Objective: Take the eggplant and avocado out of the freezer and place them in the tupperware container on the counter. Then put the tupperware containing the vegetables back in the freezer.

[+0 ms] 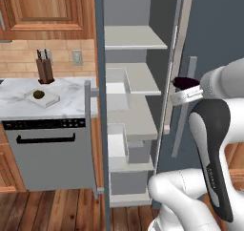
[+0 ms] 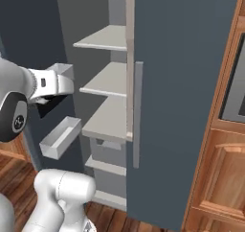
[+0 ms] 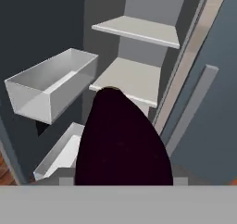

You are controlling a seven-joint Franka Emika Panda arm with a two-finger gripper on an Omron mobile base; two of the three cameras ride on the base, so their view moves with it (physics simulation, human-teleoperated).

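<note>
At the open freezer (image 1: 138, 106) door, gripper (image 1: 187, 88) clamped on the eggplant (image 3: 121, 140), held clear of the shelves; looks light, firm, smooth-skinned and likely slippery, so grip belongs across its broad middle.

Both base cams sit behind the arm, left and right, angled forward-down; they share the open freezer (image 1: 138, 106) shelves. Hand cam faces those shelves close up.
</note>
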